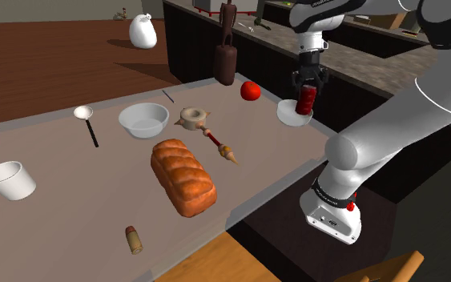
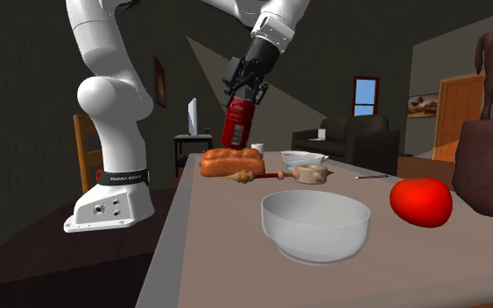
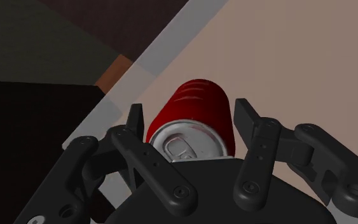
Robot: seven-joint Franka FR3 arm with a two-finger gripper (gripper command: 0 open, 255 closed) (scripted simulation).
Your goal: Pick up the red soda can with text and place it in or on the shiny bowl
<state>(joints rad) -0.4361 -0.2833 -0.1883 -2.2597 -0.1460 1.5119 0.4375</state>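
One red can [image 2: 238, 123] hangs clear above the bench [image 2: 218, 262], gripped just below its top between the two fingers of the black tool [image 2: 244, 100], which press against its sides. Its pale lettering is too small to read. The wrist view shows the can's silver lid and pull tab, with the base hidden behind the can's own body and bare bench and the bench edge below. In the shoulder view the can covers part of a pale bowl [image 1: 290, 118] at the far right corner, right of a tomato [image 1: 251, 90]. A second bowl [image 1: 144, 120] sits farther left, beyond a loaf [image 1: 183, 176]. Which bowl is shiny cannot be told.
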